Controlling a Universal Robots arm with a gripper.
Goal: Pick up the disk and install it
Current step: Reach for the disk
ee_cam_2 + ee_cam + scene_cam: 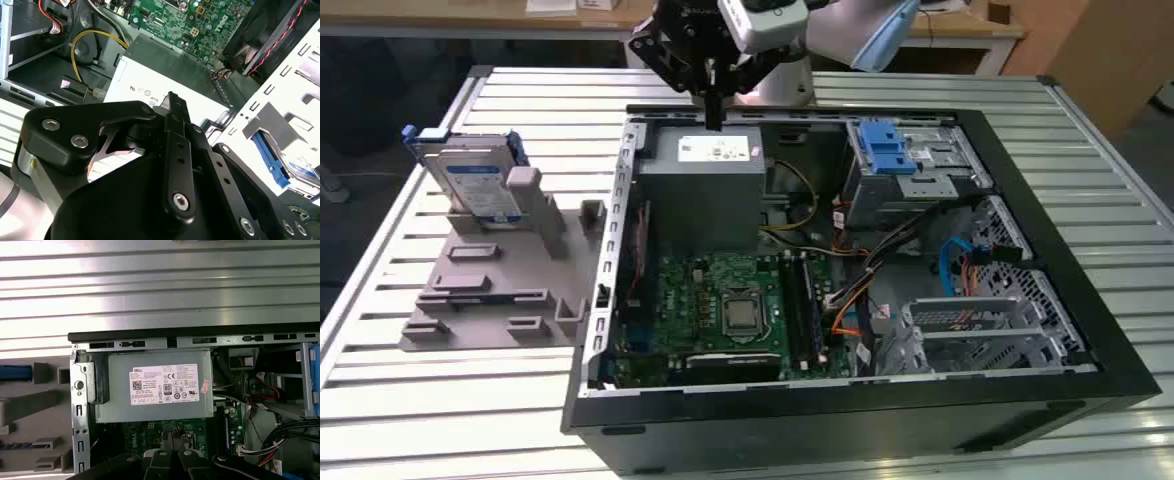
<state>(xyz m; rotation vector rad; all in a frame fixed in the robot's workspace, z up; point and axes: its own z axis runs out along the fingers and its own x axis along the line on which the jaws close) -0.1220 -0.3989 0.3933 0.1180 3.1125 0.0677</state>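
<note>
Exterior view, pincer: the pincer [716, 120] hangs over the far end of the open case [854, 435]. Its fingers are pressed together into one thin bar and hold nothing. The tip is just above the grey box [707, 185].
Exterior view, disk: the disk [471, 180] stands upright in a grey holder [494, 290] on the counter [427, 400]. It is outside the case on the exterior view's left, well apart from the pincer.
Exterior view, latch: a blue latch [887, 150] sits on the drive cage at the case's far end, toward the exterior view's right.
Second wrist view, pincer: the black fingers [175, 145] are closed against each other and empty. They point at the white sticker [145, 87] on the grey box, with the green board [200, 22] beyond.
First wrist view, box: the grey box [115, 385] lies just inside the case rim. The pincer [172, 435] is over the green board beside it, and the slatted counter [160, 290] lies past the rim.
</note>
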